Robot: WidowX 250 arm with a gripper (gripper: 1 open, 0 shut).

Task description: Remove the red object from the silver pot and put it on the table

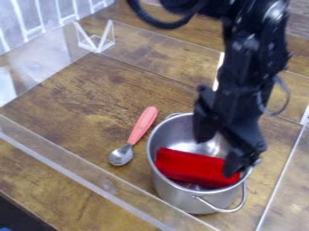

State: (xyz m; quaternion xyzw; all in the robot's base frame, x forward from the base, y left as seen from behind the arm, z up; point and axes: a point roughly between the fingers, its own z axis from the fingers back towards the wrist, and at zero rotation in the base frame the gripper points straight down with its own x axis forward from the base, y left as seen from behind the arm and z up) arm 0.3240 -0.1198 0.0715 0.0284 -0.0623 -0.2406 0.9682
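The red object (193,166) lies inside the silver pot (176,190) at the front right of the table (85,95), resting across the pot's floor toward its right side. My gripper (222,150) hangs open over the pot's right half, just above the block's right end. One finger reaches down to the block's far right end; whether it touches is unclear. Nothing is held between the fingers.
A metal spoon with a pinkish-red handle (135,133) lies on the wood just left of the pot. Clear acrylic walls (72,171) run along the table's front and left edges. A small clear stand (94,36) sits at the back left.
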